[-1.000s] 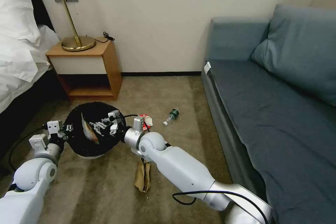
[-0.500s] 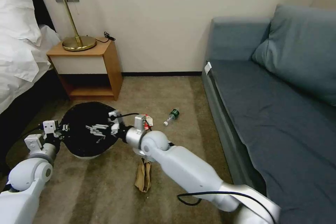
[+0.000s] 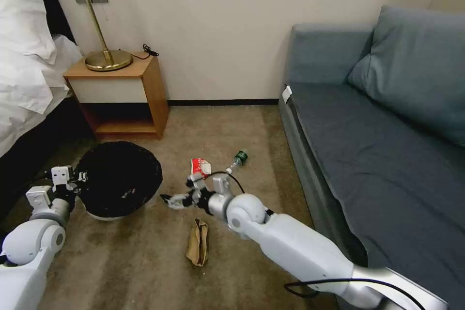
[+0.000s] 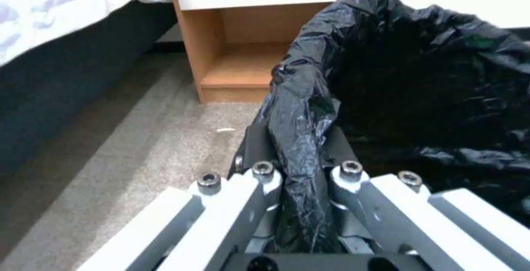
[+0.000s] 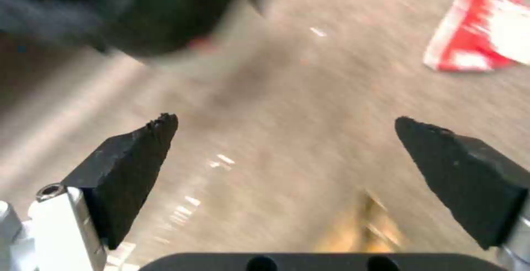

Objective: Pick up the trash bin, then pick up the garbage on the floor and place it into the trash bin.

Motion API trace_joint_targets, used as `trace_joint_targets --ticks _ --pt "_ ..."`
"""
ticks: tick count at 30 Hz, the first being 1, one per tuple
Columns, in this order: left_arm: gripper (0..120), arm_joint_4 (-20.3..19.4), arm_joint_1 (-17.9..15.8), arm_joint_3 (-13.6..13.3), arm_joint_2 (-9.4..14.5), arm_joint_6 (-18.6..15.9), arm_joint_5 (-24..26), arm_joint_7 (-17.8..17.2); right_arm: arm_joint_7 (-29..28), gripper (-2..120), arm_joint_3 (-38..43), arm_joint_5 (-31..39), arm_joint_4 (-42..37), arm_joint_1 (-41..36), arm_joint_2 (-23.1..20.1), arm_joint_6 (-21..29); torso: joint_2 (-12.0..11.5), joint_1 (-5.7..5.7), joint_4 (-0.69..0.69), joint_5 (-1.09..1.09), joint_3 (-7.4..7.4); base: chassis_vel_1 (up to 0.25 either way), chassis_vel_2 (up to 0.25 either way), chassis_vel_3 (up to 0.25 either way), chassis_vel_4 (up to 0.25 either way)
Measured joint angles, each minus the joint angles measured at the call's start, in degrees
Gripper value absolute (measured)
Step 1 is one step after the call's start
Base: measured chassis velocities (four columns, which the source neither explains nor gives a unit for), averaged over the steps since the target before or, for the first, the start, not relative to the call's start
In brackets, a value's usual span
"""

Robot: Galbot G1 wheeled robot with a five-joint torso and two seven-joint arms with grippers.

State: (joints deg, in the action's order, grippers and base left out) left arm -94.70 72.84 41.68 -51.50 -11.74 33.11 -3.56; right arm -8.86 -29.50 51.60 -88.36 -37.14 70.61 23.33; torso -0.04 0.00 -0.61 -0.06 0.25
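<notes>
Head view puts my left hand [image 3: 72, 180] clenched on the rim of the trash bin [image 3: 118, 179], pinching the black liner so the mouth stays up and within reach of my other arm. My right hand [image 3: 170, 199] is released and empty, low over the floor [image 3: 145, 261] between the bin and the litter. A red-and-white wrapper [image 3: 201, 167], a small bottle [image 3: 236, 160] and a brown paper bag [image 3: 197, 242] lie on the streaked carpet. A nightstand [image 3: 118, 92], bed [image 3: 24, 68] and blue sofa [image 3: 378, 131] hem the space in.
</notes>
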Motion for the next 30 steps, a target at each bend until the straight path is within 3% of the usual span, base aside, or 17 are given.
trace_joint_targets --ticks 8,27,30 --pt "4 1.3 -0.6 -1.0 -0.4 0.5 -1.2 0.5 -0.2 100 0.9 -8.7 7.1 -5.8 1.1 -1.0 0.0 0.00 0.01 -0.02 0.00 0.000 0.000 0.000 0.000" --pt "4 1.9 -0.7 -1.6 0.5 0.5 -1.5 1.3 5.6 100 2.4 -13.7 11.9 -11.0 2.2 -3.3 0.0 0.00 0.01 0.00 0.00 0.000 0.000 0.000 0.000" --pt "4 1.6 -0.3 -1.6 0.3 0.4 -1.6 1.3 7.1 100 2.6 -15.6 14.6 -11.1 3.6 -5.9 0.0 0.00 0.02 0.00 0.00 0.000 0.000 0.000 0.000"
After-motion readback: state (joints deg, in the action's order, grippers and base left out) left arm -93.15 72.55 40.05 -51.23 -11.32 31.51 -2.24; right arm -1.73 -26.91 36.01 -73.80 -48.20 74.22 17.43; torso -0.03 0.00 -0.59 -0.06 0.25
